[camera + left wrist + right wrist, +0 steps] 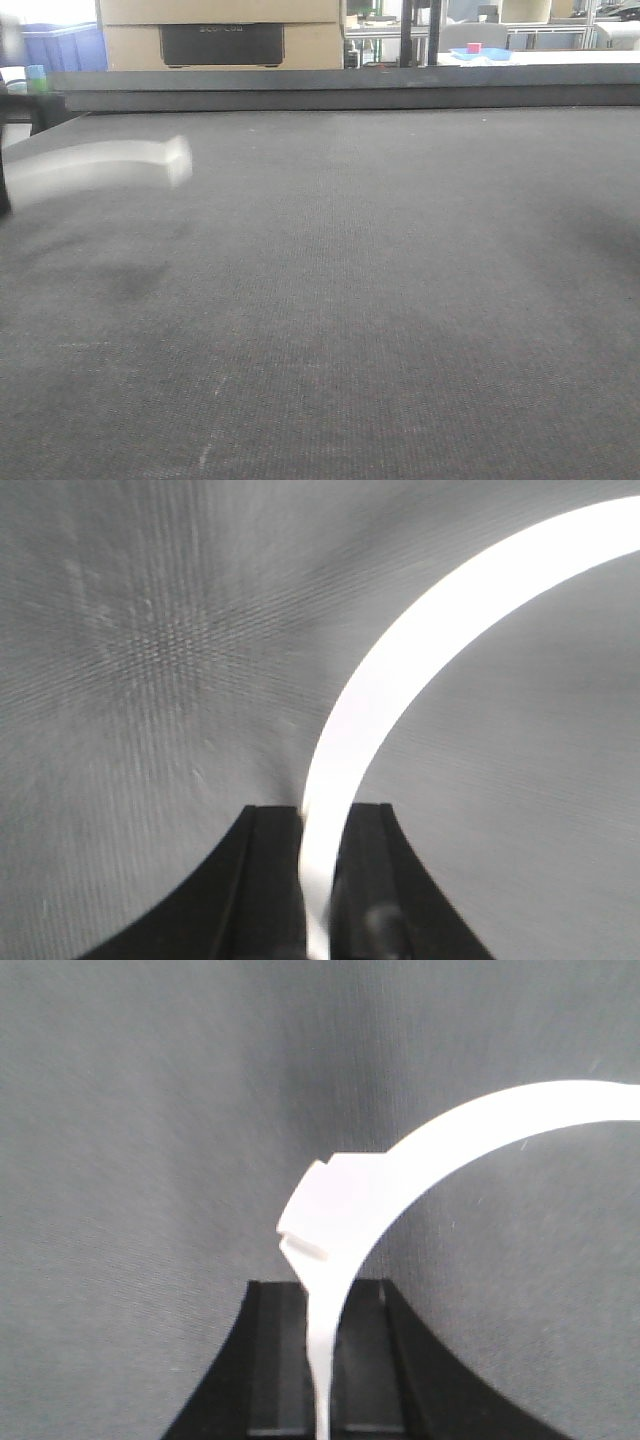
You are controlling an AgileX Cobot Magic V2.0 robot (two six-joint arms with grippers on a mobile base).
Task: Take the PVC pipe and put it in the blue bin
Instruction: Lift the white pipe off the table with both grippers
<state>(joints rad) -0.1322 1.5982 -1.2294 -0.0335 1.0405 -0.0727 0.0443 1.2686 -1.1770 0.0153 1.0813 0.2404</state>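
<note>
Over the left side of the grey surface point(380, 300), one white pipe point(110, 168) showed in the front view. It was blurred, its squared end pointed right, and a faint shadow lay on the weave below it.

The left pincer point(320, 818) was closed narrow on a white arc of pipe. Its two black fingers point(270, 880) pressed either side of the strip, which curved up and off to the right. The right pincer point(320, 1288) likewise gripped one white arc between two fingers. A squared, notched end stood just above their tips, and the curve ran off to the right. Whether both wrist views showed the same pipe could not be told.

Beyond the surface's far edge stood one blue bin point(62, 45) at far left, well apart from the pipe. One cardboard box point(220, 35) stood beside it. Far right sat one blue tray point(495, 55) holding one pink block point(474, 47).
</note>
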